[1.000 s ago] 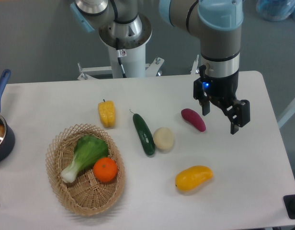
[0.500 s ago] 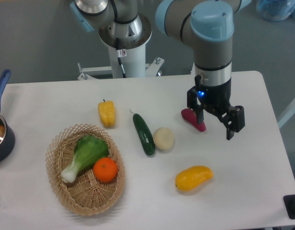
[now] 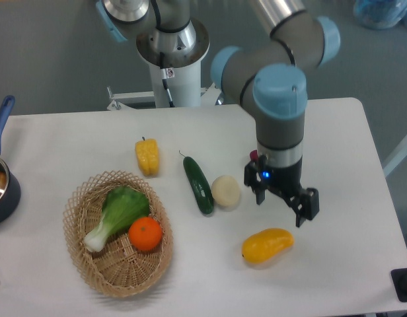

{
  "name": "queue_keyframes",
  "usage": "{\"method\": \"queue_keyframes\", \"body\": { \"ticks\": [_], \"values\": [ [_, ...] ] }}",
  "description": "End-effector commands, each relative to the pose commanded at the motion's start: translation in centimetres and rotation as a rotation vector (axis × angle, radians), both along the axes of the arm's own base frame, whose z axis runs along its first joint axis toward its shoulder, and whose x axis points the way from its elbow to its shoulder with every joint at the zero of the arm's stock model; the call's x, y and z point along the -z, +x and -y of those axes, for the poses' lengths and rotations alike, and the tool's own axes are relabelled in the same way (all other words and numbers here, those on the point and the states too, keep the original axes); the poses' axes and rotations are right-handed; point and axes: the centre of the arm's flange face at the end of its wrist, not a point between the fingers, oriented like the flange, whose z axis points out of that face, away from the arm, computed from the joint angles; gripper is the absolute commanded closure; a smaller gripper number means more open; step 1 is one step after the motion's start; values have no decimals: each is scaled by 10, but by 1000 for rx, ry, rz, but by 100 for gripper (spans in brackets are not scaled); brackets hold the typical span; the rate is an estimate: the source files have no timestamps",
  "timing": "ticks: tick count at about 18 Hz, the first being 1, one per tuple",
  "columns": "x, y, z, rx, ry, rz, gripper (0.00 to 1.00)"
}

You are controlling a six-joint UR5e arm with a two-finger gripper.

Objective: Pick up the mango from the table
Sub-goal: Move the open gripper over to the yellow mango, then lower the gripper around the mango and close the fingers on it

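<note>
The mango [image 3: 267,245] lies on the white worktop [image 3: 342,264], right of the wicker basket [image 3: 117,232]. The gripper [image 3: 283,205] hovers well above the mango, fingers spread, holding nothing.

Silver-grey tubular arm [image 3: 280,125] with light-blue joint caps, white base pedestal [image 3: 177,79], black jaws lit blue.
</note>
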Motion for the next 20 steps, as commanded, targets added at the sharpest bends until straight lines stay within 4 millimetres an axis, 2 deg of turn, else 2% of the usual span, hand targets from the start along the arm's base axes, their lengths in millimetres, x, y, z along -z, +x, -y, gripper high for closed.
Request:
{"method": "queue_keyframes", "body": {
  "ticks": [4,7,11,15,18,20],
  "values": [
    [27,-12,-8,6,12,-20,0],
    [31,-20,-6,36,-3,-22,0],
    [43,-30,9,266,-69,-9,0],
    [60,-29,17,380,-132,55,0],
    [71,-27,18,399,-151,80,0],
    [88,-22,19,393,-161,103,0]
  ]
}}
